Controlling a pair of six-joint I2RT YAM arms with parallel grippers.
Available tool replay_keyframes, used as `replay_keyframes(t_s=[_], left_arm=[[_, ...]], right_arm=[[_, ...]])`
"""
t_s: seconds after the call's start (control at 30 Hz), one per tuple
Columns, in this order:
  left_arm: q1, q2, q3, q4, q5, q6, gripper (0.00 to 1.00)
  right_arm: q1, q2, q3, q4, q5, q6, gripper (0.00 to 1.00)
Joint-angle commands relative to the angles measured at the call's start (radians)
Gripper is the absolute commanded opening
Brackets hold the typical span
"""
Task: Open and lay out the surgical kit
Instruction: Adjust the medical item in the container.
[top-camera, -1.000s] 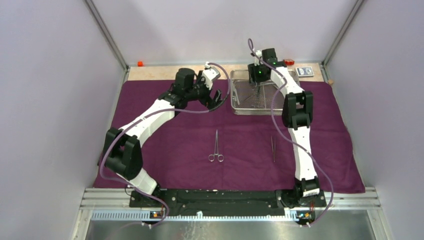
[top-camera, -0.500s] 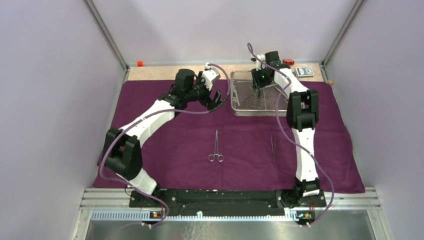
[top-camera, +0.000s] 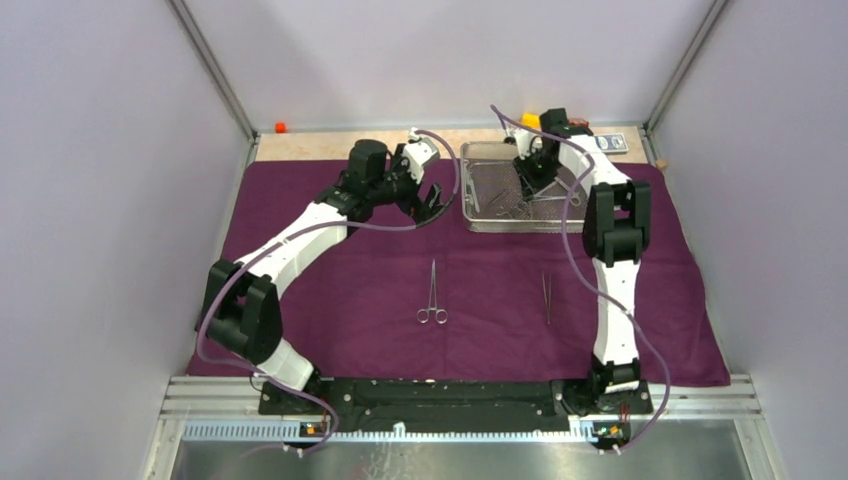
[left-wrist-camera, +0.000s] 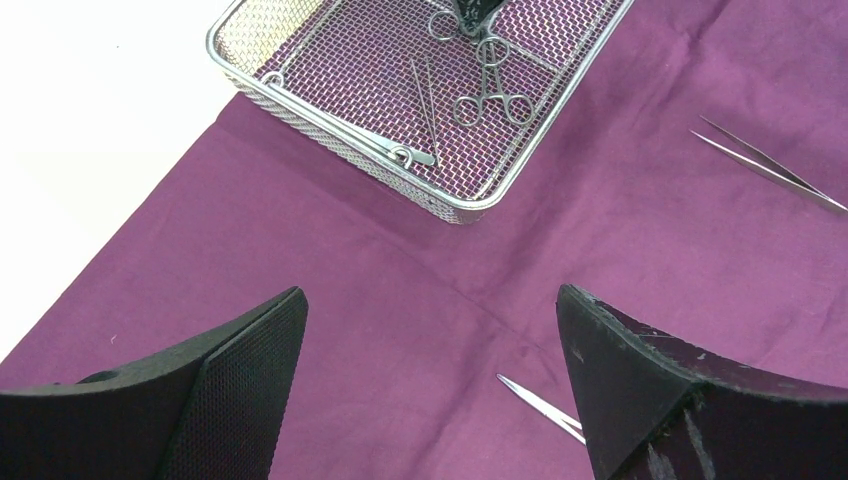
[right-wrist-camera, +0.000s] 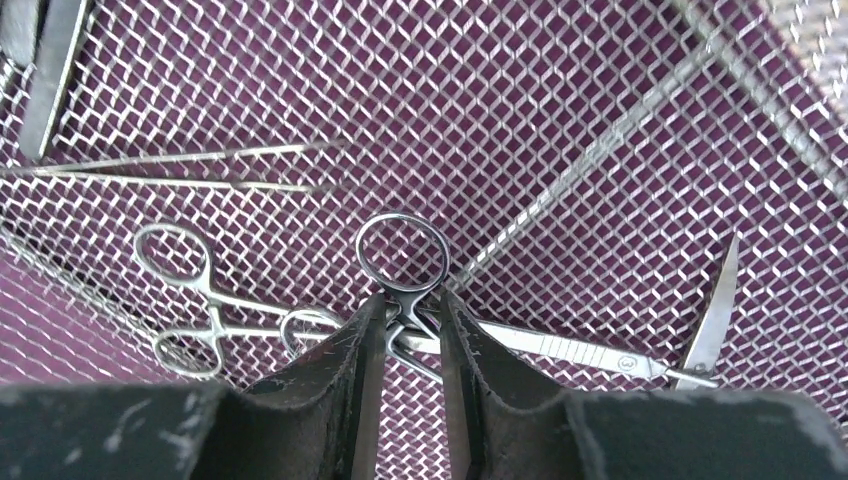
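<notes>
Your right hand (right-wrist-camera: 405, 320) is partly open just over a slim steel ring-handled clamp (right-wrist-camera: 401, 300) in the rectangular silver wire-mesh tray (left-wrist-camera: 330, 145); your left hand (left-wrist-camera: 430, 300) hangs open above the dark purple cloth wrap (left-wrist-camera: 650, 250).

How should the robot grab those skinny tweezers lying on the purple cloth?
I'd pinch the tweezers across their middle, coming straight down from above. They lie flat on the cloth, long and thin, so only the narrow sides offer a hold.

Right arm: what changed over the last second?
The right gripper shifted rightward over the mesh tray and partly closed just above a ring-handled clamp inside it. The left gripper stayed open and still. The laid-out clamp and tweezers on the cloth did not move.
</notes>
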Motion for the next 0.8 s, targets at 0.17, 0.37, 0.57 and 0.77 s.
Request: replay_keyframes(t_s=[0.17,0.37,0.57,0.77], left_arm=[[0.003,-0.038,-0.006,0.031,0.015,0.022,0.99],[0.004,-0.025,-0.002,0.036,0.023,0.021,0.99],[0.004,-0.015,-0.001,0.041,0.031,0.020,0.99],[0.003,-0.011,-0.001,0.041,0.032,0.021,0.99]], right_arm=[[-0.092,-0.189,-0.111,0.007,-0.059,-0.018,0.32],[-0.131,-0.270,-0.224,0.061,-0.043,-0.008,0.40],[-0.174,-0.268,-0.262,0.062,0.012,-0.010,0.39],[-0.186,-0.222,-0.257,0.073,0.053,-0.006,0.35]])
